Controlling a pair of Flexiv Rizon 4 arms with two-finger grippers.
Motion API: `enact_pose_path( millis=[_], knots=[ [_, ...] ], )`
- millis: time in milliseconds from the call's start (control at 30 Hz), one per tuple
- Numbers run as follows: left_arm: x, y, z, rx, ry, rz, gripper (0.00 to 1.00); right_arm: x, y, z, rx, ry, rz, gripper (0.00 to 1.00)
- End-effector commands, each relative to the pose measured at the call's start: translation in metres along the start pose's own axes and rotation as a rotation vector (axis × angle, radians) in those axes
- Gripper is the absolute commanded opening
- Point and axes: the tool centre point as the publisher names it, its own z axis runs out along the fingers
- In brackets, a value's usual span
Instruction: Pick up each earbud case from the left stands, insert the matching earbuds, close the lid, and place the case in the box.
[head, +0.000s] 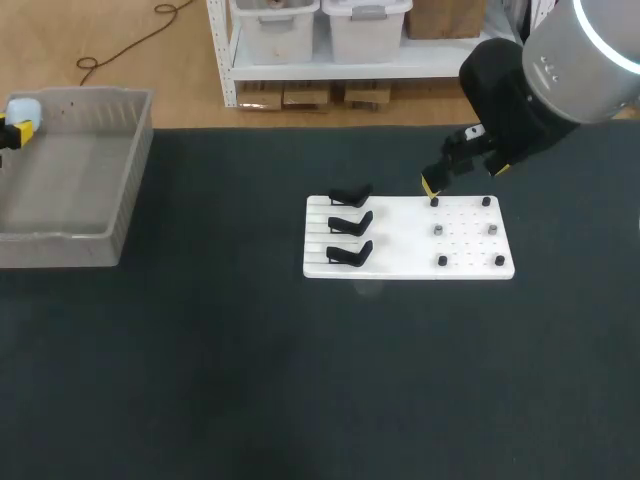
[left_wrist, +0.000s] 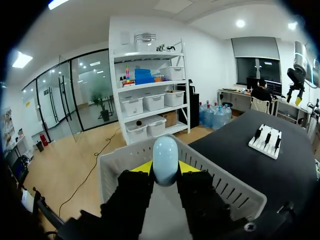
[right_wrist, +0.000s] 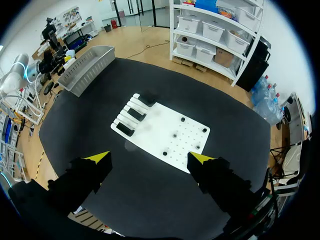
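**Desk:** Left hand first. State?

**Op:** My left gripper (left_wrist: 165, 166) is clamped on the case (left_wrist: 165, 156), with its fingers (left_wrist: 142, 167) pressing both flanks. The case is pale blue, egg-shaped and upright, and its rounded top stands above the yellow tips. I cannot make out a lid seam.

**Desk:** Where is it relative to the box?

**Op:** It is over the box (left_wrist: 227, 186), a grey slotted bin whose far wall runs just ahead of the fingers. In the head view the case is at the box's left end. It is held clear of the box floor.

**Desk:** Right hand?

**Op:** My right gripper (right_wrist: 150, 158) is spread wide above the board (right_wrist: 165, 131). The head view puts it over the board's far edge, with one yellow tip just beside a far peg.

**Desk:** Edges and room?

**Op:** The box sits at the far left of the table (head: 250, 380). The board lies right of centre, well apart from the box. Dark table surface runs between them and on the near side of both.

**Desk:** Counts?

**Op:** One case, one box, one board. Three black stands (right_wrist: 135, 114) are lined up one behind another on the board's left part. Six small pegs (head: 492, 229) sit on its right part, four black and two grey. They are too small for me to say more.
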Motion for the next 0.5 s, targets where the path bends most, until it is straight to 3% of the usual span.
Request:
enact_pose_path(
  millis=[33, 67, 100, 133, 333, 500],
  knots=[
    [-0.001, 0.006, 0.016, -0.291, 0.025, -0.007, 0.36, 0.002, 0.000, 0.000, 0.002, -0.005, 0.001, 1.00],
    [0.000, 0.006, 0.017, -0.290, 0.027, -0.006, 0.66, 0.002, 0.000, 0.000, 0.002, -0.005, 0.001, 1.00],
    [0.000, 0.007, 0.016, -0.289, 0.028, -0.005, 0.89, 0.002, 0.000, 0.000, 0.002, -0.005, 0.001, 1.00],
    [0.000, 0.007, 0.016, -0.289, 0.028, -0.004, 1.00, 0.002, 0.000, 0.000, 0.002, -0.005, 0.001, 1.00],
    [0.003, 0.002, 0.008, -0.299, 0.024, -0.004, 1.00, 0.002, 0.000, 0.000, 0.002, -0.005, 0.001, 1.00],
    [-0.006, -0.013, -0.004, -0.293, -0.022, 0.007, 1.00, 0.002, 0.000, 0.000, 0.002, -0.005, 0.001, 1.00]
  ],
)
